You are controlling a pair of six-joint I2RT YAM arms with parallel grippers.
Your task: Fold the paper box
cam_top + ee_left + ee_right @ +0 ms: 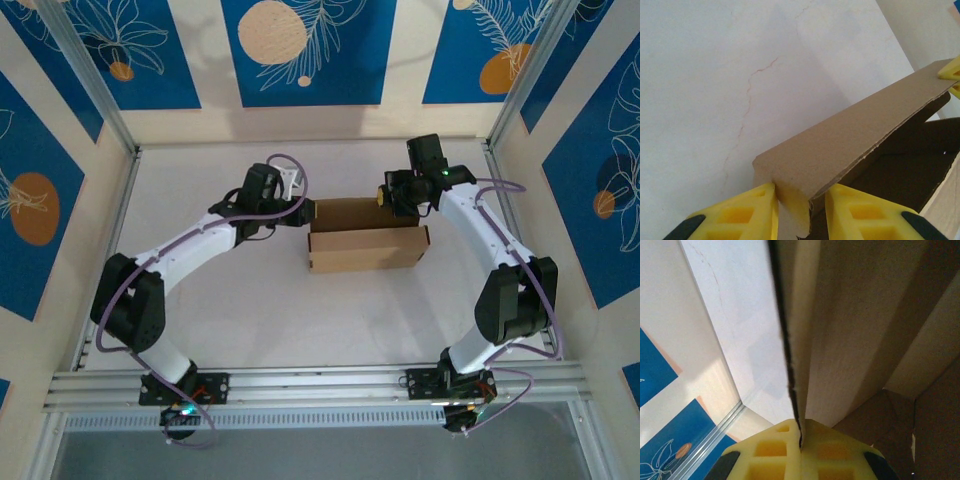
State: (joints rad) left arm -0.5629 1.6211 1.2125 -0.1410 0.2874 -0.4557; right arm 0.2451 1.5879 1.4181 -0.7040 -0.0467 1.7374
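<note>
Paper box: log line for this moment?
paper box: walls up | left gripper: open, straddling far-left corner | right gripper: shut on far-right wall edge

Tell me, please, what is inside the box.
Inside the box, the left wrist view shows only bare, dark cardboard, floor and inner walls, with nothing lying on the visible part. The stretch behind its near wall is covered, so I cannot tell what is there.

White arm links (190,245), black joints (135,305), lilac cables (285,156), yellow hollow-celled tool fingers (740,217)
</note>
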